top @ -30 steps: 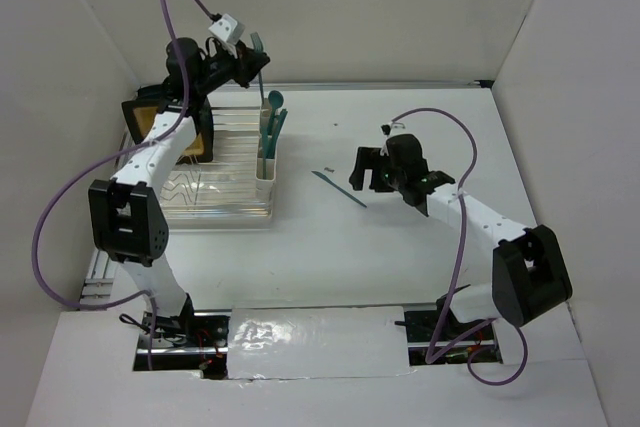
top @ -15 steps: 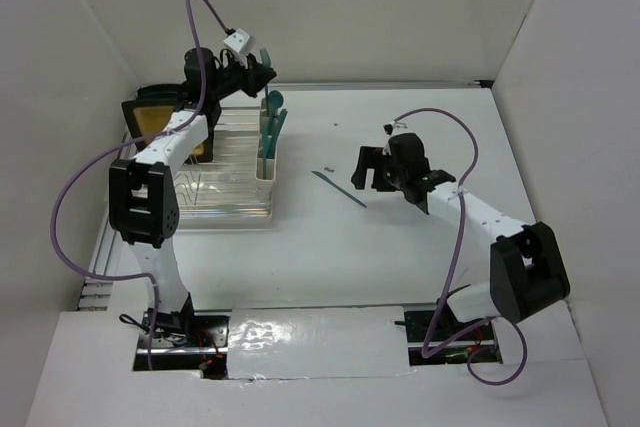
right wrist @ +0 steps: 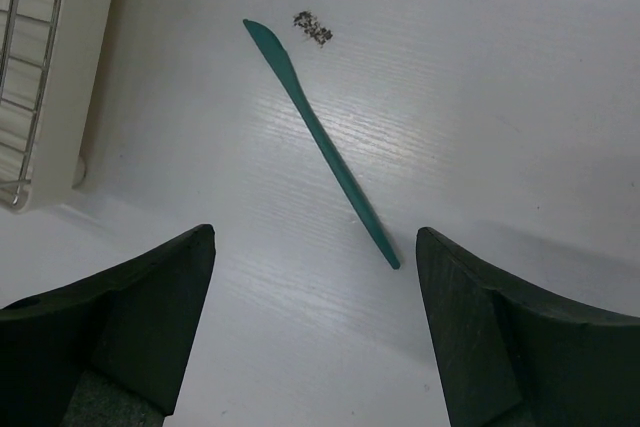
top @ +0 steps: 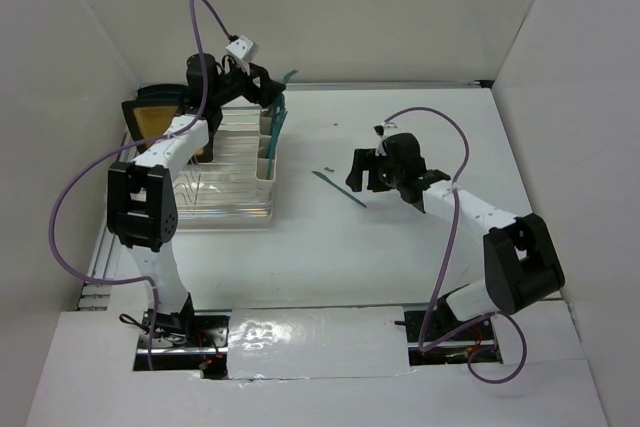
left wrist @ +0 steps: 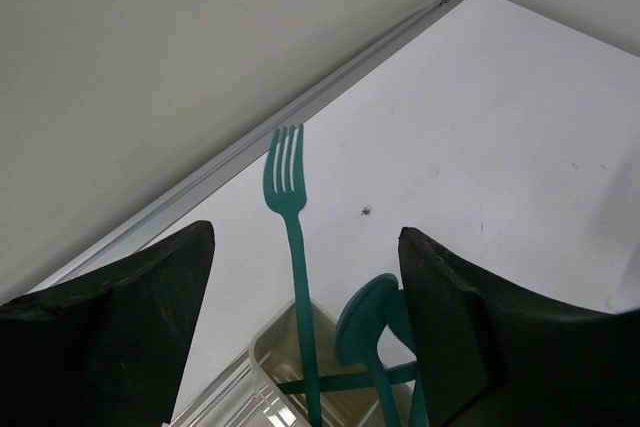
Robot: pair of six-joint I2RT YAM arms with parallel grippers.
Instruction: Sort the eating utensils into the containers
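Currently on the white desk point(top: 400, 267): one clear-and-white wire rack point(top: 215, 182) at the left, with cream-white cups point(top: 264, 182) along its right edge and a yellow, black-rimmed plate point(top: 150, 119) standing at its far left end. Utensils, dark teal plastic: one fork point(left wrist: 284, 172), upright, tines up, its handle running down into a cup point(left wrist: 262, 342); which of the cups cannot be told from the wrist view. One spoon point(left wrist: 365, 315), bowl up, leans in the same cup just right of the fork, with further handles crossing below it. One knife point(right wrist: 320, 142) lies flat on the bare desk, apart from the rack, slanted with its blade toward the rack's corner point(right wrist: 50, 77). Marks: one small dark speck point(right wrist: 313, 27) just beyond the knife's blade tip, too small to read as print or dirt; a similar tiny spot point(left wrist: 368, 212) shows on the desk past the fork. Left claw point(left wrist: 305, 237): raised over the rack's far right corner, fingers point(left wrist: 110, 337) spread wide, the fork standing in the gap with clear space on both sides, not pinched. Right claw point(right wrist: 315, 237): poised above the knife, fingers point(right wrist: 510, 332) spread, touching nothing. Surroundings: plain white walls point(top: 380, 7) on three sides; a purple cable point(top: 70, 217) loops along each arm, clear of the utensils.
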